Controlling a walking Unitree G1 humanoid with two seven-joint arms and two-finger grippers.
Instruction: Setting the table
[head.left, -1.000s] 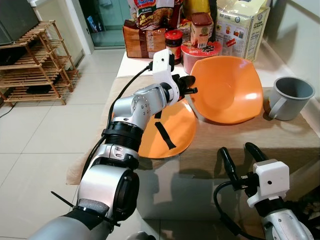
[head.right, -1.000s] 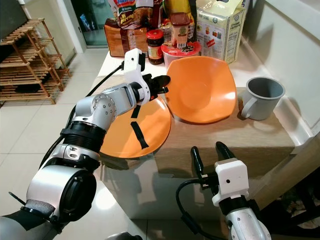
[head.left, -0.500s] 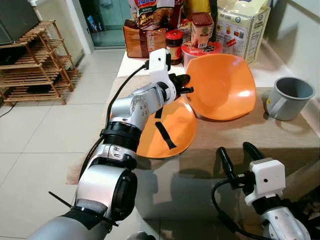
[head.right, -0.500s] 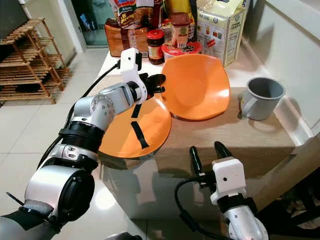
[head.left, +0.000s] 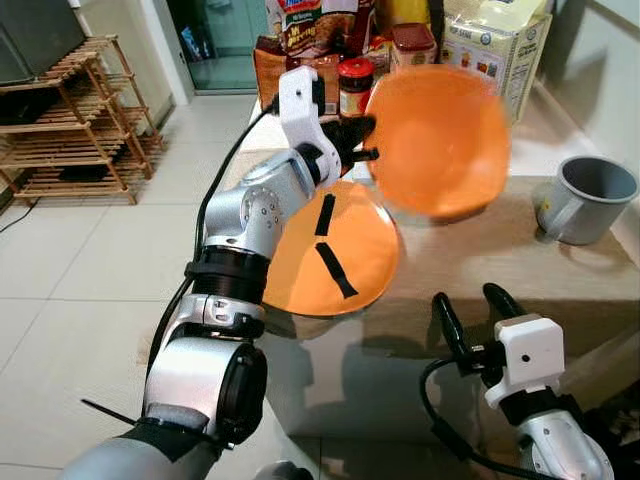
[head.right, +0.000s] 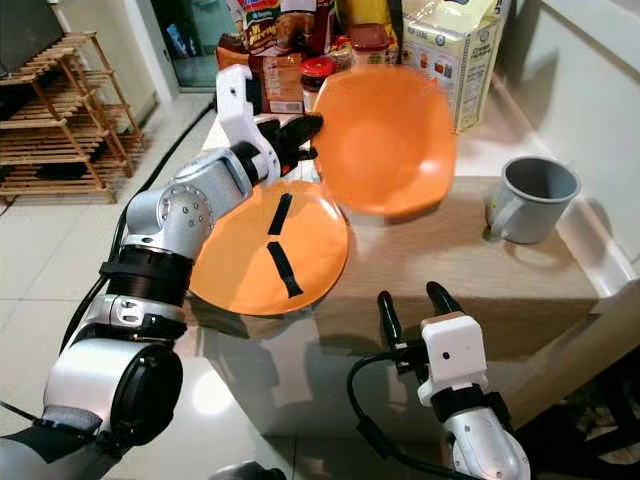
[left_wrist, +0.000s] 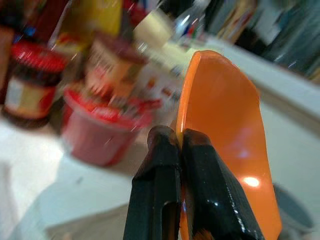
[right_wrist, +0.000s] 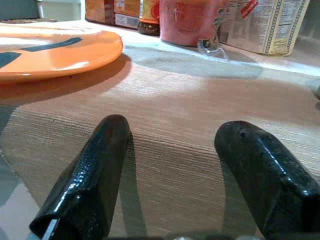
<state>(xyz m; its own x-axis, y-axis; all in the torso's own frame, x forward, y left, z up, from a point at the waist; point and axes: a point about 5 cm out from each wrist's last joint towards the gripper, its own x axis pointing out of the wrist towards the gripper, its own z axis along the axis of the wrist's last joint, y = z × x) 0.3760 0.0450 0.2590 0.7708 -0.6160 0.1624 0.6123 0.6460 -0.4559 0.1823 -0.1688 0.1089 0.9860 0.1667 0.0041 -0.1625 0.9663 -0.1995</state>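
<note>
An orange bowl (head.left: 440, 135) hangs tilted in the air above the table, blurred by motion. My left gripper (head.left: 362, 140) is shut on its left rim; in the left wrist view the fingers (left_wrist: 165, 165) pinch the bowl's (left_wrist: 225, 145) edge. Below it an orange plate (head.left: 325, 250) with two black strips lies on the beige mat (head.left: 480, 270), overhanging the table's near left edge. A grey mug (head.left: 585, 198) stands at the right. My right gripper (head.left: 478, 310) is open, low at the table's front edge, with nothing between its fingers (right_wrist: 90, 175).
Food packages, jars and a red cup (head.left: 400, 45) crowd the back of the table. A wooden rack (head.left: 70, 130) stands on the tiled floor at the left. A wall runs along the right side.
My left gripper has lifted the orange bowl off the mat and raised it, tilting it more upright. The view has shifted slightly. The right gripper stays low and open.
</note>
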